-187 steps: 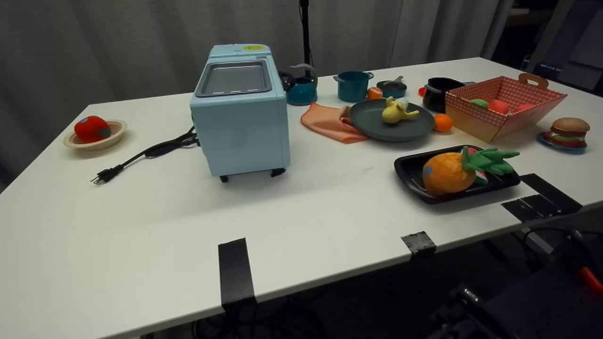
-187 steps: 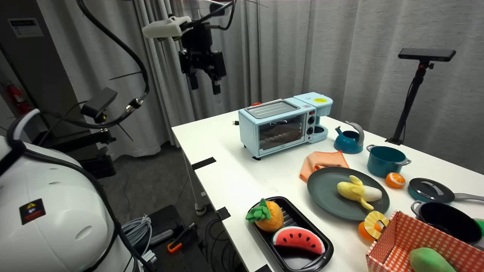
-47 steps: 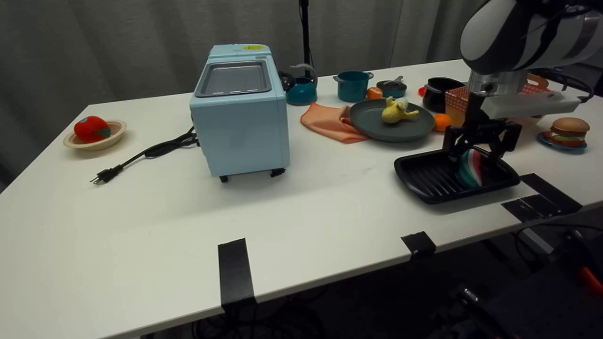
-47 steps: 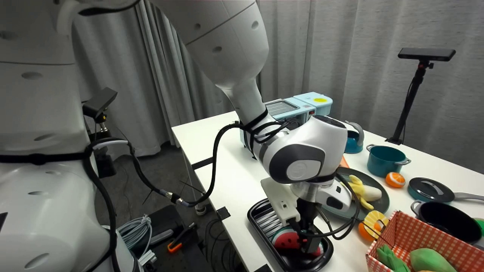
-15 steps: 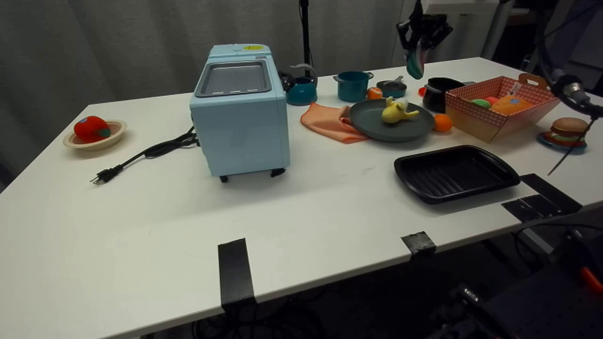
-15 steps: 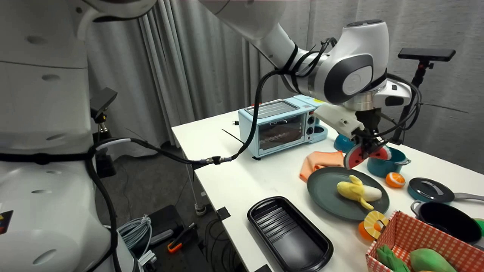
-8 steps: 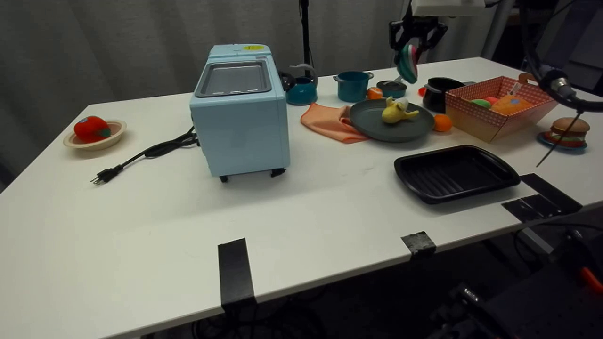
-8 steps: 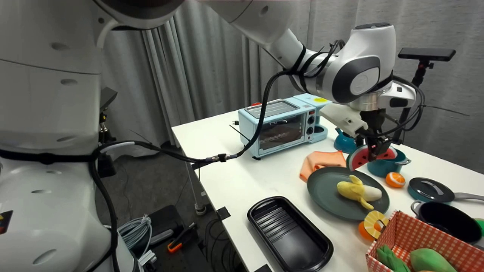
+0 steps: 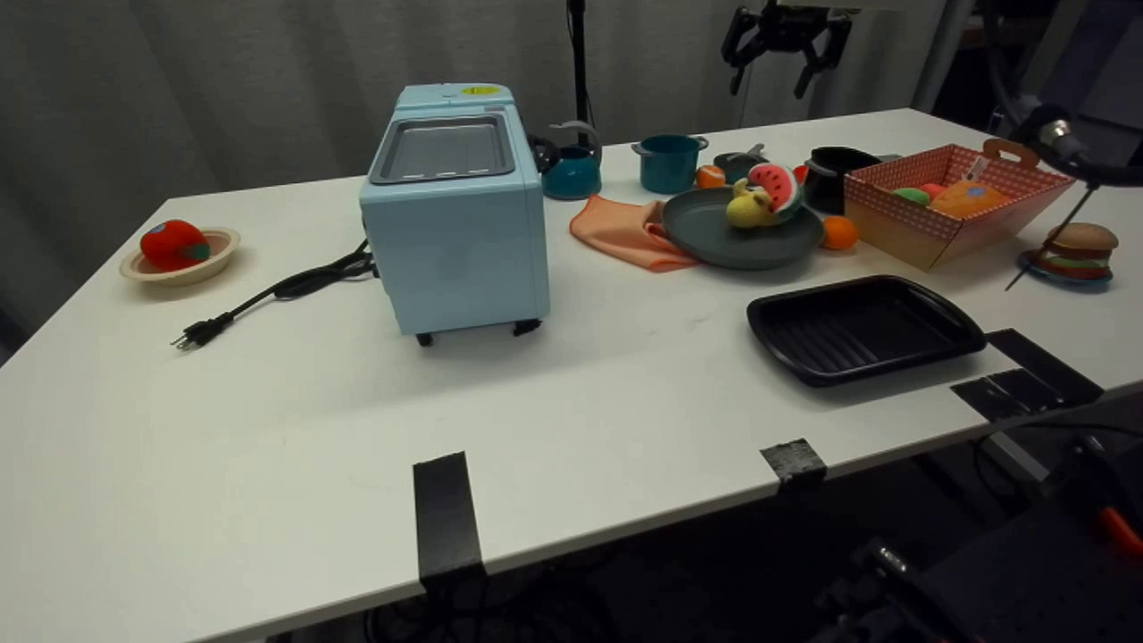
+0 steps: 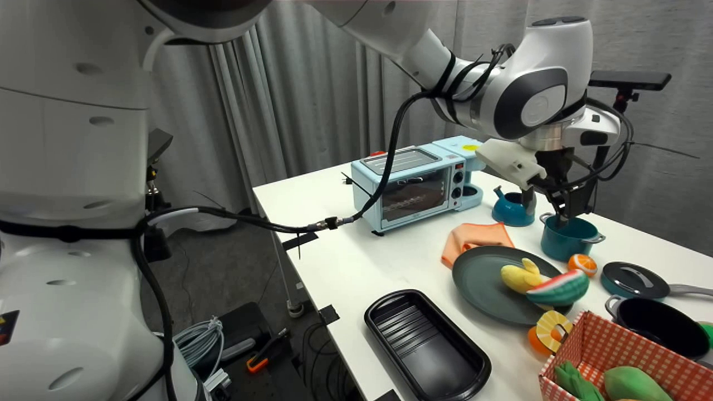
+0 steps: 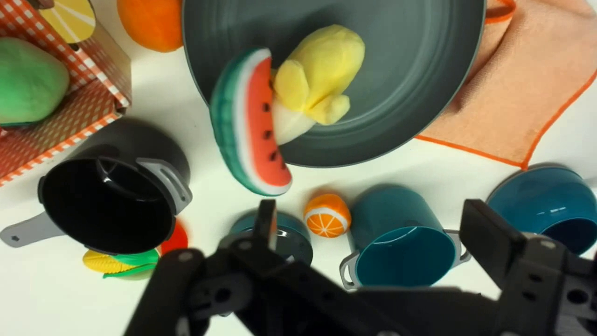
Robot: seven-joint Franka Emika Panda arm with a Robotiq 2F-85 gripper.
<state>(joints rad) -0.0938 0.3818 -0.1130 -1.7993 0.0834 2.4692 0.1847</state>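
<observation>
Watermelon (image 10: 560, 288) at plate (image 10: 479, 287) 3 o'clock, by banana (image 10: 517, 278), in an exterior view; claw (image 9: 768, 90) wide; green fruit (image 10: 636, 384) in basket (image 10: 591, 346).

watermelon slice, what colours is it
The watermelon slice is red, white and green, with dark spots on the red; clearest in the wrist view.

A white table (image 9: 268, 446) is shown in an exterior view. A beige bowl (image 9: 179, 278) and a power cord (image 9: 308, 283) are placed on it at frame left, a light-blue toaster oven (image 9: 460, 259) at upper centre-left. An orange cloth (image 9: 616, 229), a teal kettle (image 9: 571, 177) and a teal pot (image 9: 668, 168) are located at upper centre. A grey plate (image 9: 714, 246) and a checked basket (image 9: 911, 223) are positioned at upper right, a black tray (image 9: 866, 326) below them. Black tape (image 9: 446, 518) is applied along the near edge.
</observation>
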